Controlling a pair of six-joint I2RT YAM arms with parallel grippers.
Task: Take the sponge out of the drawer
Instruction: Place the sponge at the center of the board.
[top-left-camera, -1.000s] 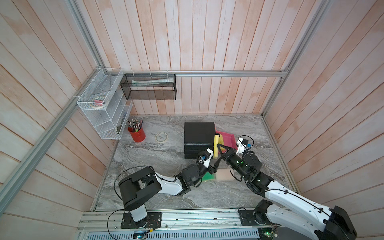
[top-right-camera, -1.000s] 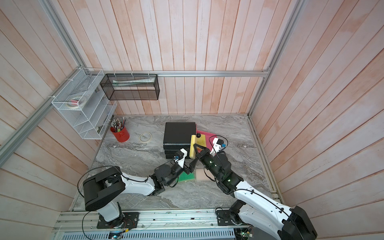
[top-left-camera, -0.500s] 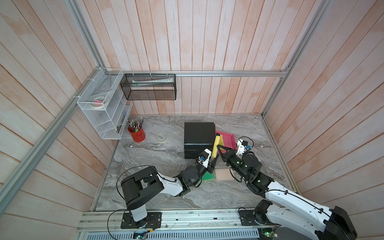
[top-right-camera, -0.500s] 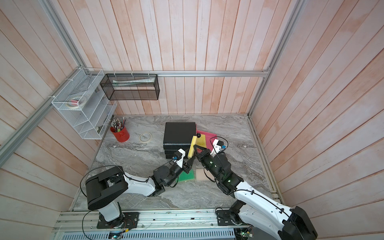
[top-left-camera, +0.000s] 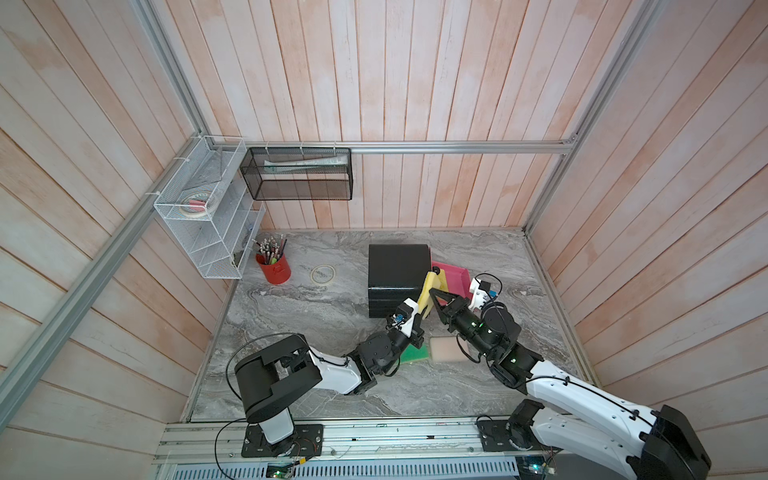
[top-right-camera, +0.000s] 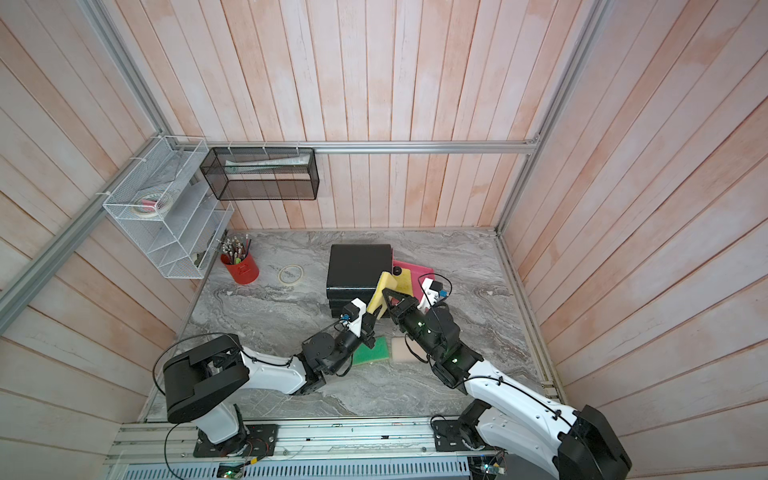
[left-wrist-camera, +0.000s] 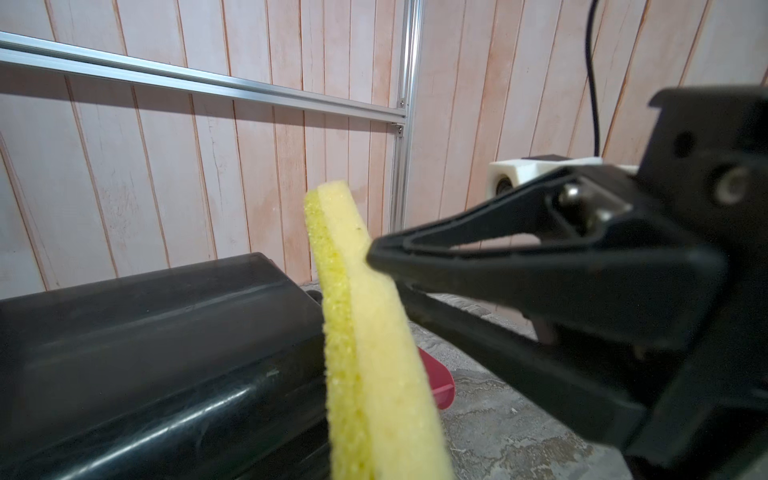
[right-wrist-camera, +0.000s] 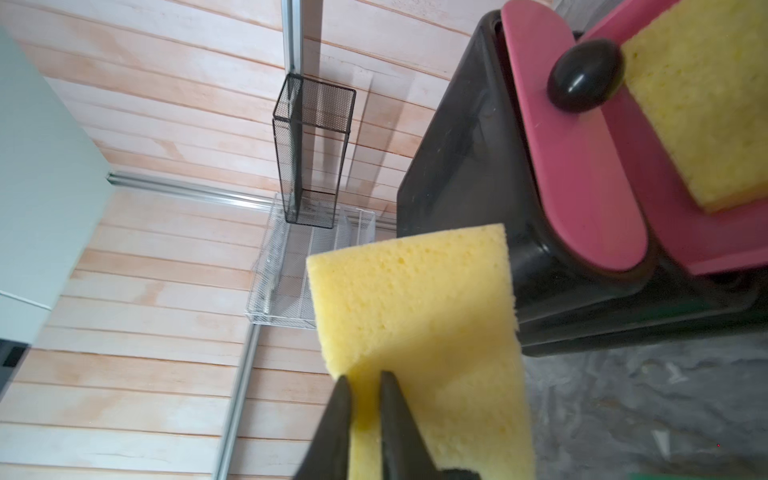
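Handover looks to be the step in hand. In both top views the sponge (top-left-camera: 428, 291) is clear of the drawer (top-left-camera: 457, 274) and held aloft beside the box (top-left-camera: 397, 266). It leans, with its lower end in the left gripper (top-left-camera: 418, 314), whose jaws are closed tight on it. The right gripper (top-left-camera: 433, 292) meets its face higher up. A second sponge (top-left-camera: 442, 281) lies in the drawer. A green sponge (top-left-camera: 415, 353) and a beige sponge (top-left-camera: 445, 349) lie on the table (top-left-camera: 316, 316) under the arms.

In the left wrist view the sponge (left-wrist-camera: 365, 332) rises edge-on from the bottom border, so the left fingers themselves are out of sight. The right gripper (left-wrist-camera: 386, 272) comes in from the side, one fingertip touching the broad face.

In the right wrist view the right gripper (right-wrist-camera: 365, 395) has its jaws slightly open, a narrow gap with yellow showing through. The tips lie against the sponge (right-wrist-camera: 415, 311), and no firm pinch shows.

Next, I judge, the right jaws need to widen and back straight off without tugging. The left arm can then carry the sponge to bare table.

A second ago the sponge stood nearly straight. Now its foot tips toward the left gripper, while both arms sit almost where they were.
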